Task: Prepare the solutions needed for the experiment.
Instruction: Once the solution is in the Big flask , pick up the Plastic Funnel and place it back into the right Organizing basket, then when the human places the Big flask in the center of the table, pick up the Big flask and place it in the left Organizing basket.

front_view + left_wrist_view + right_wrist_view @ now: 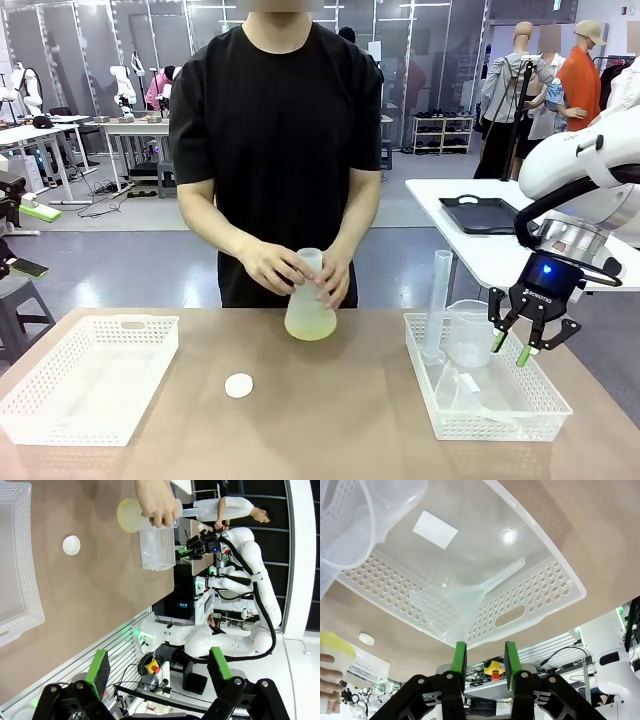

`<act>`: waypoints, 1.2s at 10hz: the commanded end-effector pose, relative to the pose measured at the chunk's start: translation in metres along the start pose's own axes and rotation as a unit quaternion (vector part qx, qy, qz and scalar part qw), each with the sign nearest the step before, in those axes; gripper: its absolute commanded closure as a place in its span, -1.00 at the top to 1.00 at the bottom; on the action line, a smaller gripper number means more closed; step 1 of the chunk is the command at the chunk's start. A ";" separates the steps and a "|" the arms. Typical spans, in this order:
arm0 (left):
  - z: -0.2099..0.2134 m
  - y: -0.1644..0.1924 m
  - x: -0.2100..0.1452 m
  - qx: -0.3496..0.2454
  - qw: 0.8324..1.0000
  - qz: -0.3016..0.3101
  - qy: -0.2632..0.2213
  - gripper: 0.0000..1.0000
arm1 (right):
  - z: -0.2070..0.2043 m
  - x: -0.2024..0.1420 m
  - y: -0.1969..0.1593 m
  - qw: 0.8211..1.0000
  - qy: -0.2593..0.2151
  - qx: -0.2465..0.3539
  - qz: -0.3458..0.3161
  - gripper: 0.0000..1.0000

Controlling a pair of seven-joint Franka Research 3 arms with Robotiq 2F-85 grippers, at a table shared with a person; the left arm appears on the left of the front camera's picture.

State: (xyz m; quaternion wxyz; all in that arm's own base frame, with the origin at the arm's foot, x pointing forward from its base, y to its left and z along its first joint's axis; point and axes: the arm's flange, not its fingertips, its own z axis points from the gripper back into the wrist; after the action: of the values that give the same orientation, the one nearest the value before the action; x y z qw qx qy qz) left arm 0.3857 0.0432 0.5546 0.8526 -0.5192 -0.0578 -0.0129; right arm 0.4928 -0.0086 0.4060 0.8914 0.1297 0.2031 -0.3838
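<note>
The solutions [311, 325] are a shallow pale yellow layer in the bottom of a frosted conical flask [309, 285]. A person at the far side holds the flask with both hands on the table's middle. The flask with its yellow liquid [131, 516] also shows far off in the left wrist view. My right gripper [510, 350] hangs above the right basket [545, 425], jaws apart with nothing between them. In its wrist view the right gripper [485, 647] looks down on a clear funnel [465, 600] lying in that basket. My left gripper [158, 655] is open, well off the table.
The right basket also holds a clear measuring jug [470, 330] and a tall graduated cylinder [438, 300]. A round white cap [239, 385] lies on the table in front of the flask. A white basket [40, 425] stands at the left.
</note>
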 end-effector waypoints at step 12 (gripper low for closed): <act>0.002 -0.003 0.000 0.004 1.000 0.008 0.006 1.00 | 0.018 -0.073 0.002 0.988 -0.037 0.078 0.125 -0.18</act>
State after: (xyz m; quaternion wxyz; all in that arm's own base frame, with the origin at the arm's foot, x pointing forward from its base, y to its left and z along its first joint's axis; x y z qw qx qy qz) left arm 0.3857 0.0432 0.5546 0.8526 -0.5191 -0.0578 -0.0129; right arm 0.4836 0.0115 0.4371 0.9121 0.1609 0.1667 -0.3381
